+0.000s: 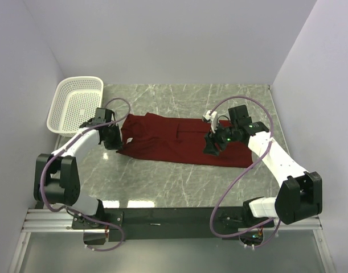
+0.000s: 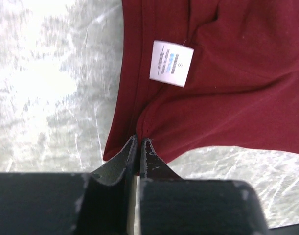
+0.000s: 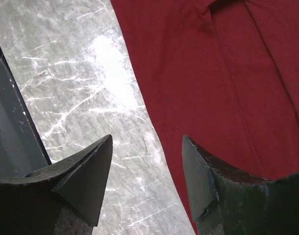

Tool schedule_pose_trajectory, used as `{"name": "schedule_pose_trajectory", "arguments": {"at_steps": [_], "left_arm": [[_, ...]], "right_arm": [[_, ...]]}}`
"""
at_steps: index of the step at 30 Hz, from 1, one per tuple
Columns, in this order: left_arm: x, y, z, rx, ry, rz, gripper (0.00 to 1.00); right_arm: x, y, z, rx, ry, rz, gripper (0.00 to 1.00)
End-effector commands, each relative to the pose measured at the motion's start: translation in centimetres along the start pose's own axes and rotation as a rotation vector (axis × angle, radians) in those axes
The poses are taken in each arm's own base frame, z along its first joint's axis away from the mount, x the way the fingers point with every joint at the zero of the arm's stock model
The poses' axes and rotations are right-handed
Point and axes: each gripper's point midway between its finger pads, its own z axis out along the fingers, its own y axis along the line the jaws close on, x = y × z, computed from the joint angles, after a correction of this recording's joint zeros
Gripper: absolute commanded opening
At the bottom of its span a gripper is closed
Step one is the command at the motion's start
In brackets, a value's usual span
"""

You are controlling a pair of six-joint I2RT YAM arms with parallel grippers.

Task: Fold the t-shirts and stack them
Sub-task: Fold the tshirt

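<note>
The worktop was the biggest thing before me, a grey-green marbled surface between pale walls. In the middle of it lay the t-shirt, dark red, spread out flat as a long band running left to right, with some soft creases and folds in the cloth. It was the only garment I could see.

Beyond the left end of the t-shirt, in the far corner, stood a white perforated basket, apart from the cloth.

The left arm reached to the left end of the t-shirt, and the right arm bent over its right half, each with a purple cable looping from it.

The right fingers stood wide apart and had hold of nothing. In the wrist view one of them was seen against the bare worktop just beside the t-shirt, the other against the red cloth, and the edge of the t-shirt ran between them.

The left fingers were pressed nearly together at the left edge of the t-shirt, and they pinched the cloth there. The fabric gathered into small wrinkles that pointed toward the tips.

A small white label with printed text lay on the t-shirt, a little way in from the pinched edge.
</note>
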Motion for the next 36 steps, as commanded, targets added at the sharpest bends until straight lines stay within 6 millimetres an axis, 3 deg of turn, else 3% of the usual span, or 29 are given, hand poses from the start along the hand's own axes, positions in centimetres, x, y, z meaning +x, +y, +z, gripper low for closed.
{"name": "schedule_pose_trajectory", "arguments": {"at_steps": [1, 15, 22, 25, 30, 31, 32, 33, 35, 36], "left_arm": [[1.9, 0.2, -0.7, -0.003, 0.049, -0.053, 0.04], [3.1, 2.9, 0.1, -0.161, 0.092, -0.143, 0.01], [2.2, 5.1, 0.4, -0.284, 0.065, -0.144, 0.4], [1.7, 5.1, -0.3, -0.29, 0.048, -0.137, 0.49], [-1.1, 2.9, -3.4, -0.175, -0.088, -0.114, 0.55], [-1.7, 1.5, -4.4, -0.102, -0.125, -0.109, 0.59], [-4.4, -1.1, -5.3, 0.029, -0.219, -0.093, 0.6], [-4.3, -1.1, -5.0, 0.027, -0.212, -0.094, 0.6], [-6.4, -2.3, -5.1, 0.07, -0.245, -0.1, 0.59], [-6.6, -2.5, -3.9, 0.072, -0.215, -0.111, 0.59]], "right_arm": [[-0.5, -0.1, -0.5, 0.005, -0.018, -0.005, 0.65], [-0.1, -0.7, -0.7, 0.027, -0.006, 0.001, 0.65], [0.2, -1.2, -0.7, 0.05, 0.011, 0.01, 0.65], [0.2, -1.4, -0.8, 0.057, 0.011, 0.012, 0.65], [0.2, -1.8, -1.0, 0.069, 0.006, 0.018, 0.65], [0.1, -1.7, -1.0, 0.066, 0.004, 0.019, 0.65], [0.0, -1.7, -1.0, 0.067, 0.0, 0.024, 0.65], [0.0, -1.7, -1.0, 0.067, 0.0, 0.024, 0.65], [-0.1, -1.7, -1.2, 0.07, -0.005, 0.026, 0.65], [-0.2, -1.8, -1.3, 0.075, -0.01, 0.023, 0.65]]}}
